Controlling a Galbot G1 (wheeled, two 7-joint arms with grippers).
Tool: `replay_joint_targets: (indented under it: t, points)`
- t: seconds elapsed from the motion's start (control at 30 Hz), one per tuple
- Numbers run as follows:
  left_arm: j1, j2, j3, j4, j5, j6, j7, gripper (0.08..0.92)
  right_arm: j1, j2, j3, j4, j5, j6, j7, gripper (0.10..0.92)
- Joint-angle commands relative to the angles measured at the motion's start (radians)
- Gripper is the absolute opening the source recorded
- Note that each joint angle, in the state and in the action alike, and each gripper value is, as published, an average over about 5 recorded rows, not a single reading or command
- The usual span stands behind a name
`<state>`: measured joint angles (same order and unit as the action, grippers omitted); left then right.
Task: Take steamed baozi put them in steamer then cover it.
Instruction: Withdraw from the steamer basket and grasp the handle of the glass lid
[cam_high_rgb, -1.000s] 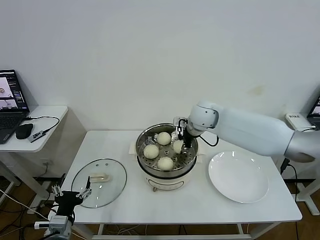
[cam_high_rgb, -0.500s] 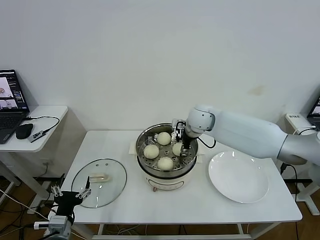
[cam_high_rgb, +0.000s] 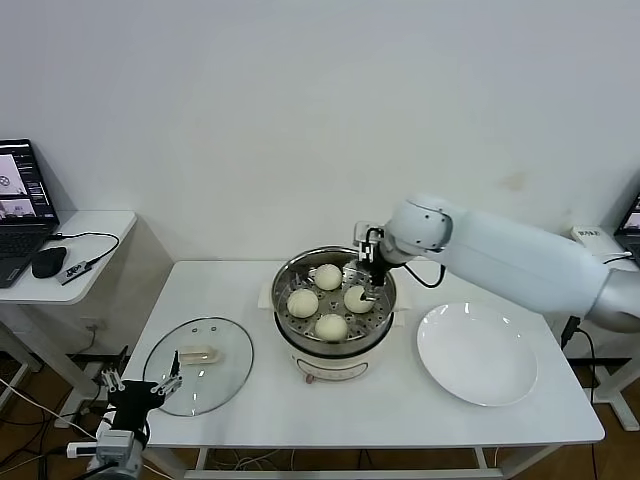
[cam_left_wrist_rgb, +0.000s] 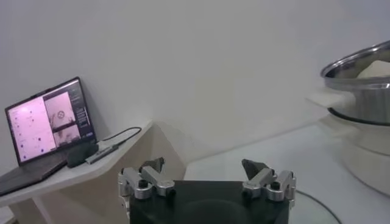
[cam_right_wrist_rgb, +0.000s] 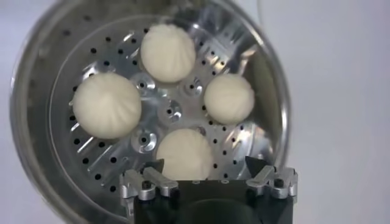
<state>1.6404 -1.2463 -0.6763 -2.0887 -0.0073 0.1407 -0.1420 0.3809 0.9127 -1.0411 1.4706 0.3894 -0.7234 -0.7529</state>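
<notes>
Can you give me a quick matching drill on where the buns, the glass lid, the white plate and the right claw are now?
Things:
1. four cream-white round steamed buns
2. round clear glass lid with cream handle
3. flat round white plate
4. right claw

Places or states:
A. bare, on the table's right part
B. open, above the steamer's right side
C. on the perforated tray in the shiny steel steamer pot
D. flat on the table's left part

Pairs: 1-C, 2-D, 3-A, 4-B
</notes>
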Motion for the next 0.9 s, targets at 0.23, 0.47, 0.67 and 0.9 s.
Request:
replay_joint_targets:
  t: [0.23,0.47,0.67,0.9]
  points:
    - [-0.004,0.008,0.01,0.024,0.005,-0.012,0.002,0.823,-0.756,-0.417,0.681,0.399,0.059,0.249,0.69,0.823]
    - [-0.019,0.007,0.029,0.056,0.026,-0.022,-0.001,0.823,-1.343,-0.289,1.233,0.42,-0.088,0.562,0.779,0.823]
    - [-0.034,0.009,0.042,0.084,0.052,-0.032,-0.005,0.823,-1.589,-0.03,1.548,0.408,-0.199,0.738,0.713,0.823]
    - [-0.046,0.042,0.05,0.138,0.2,-0.062,0.002,0.823,-1.745,0.271,1.825,0.421,-0.182,0.784,0.572,0.823]
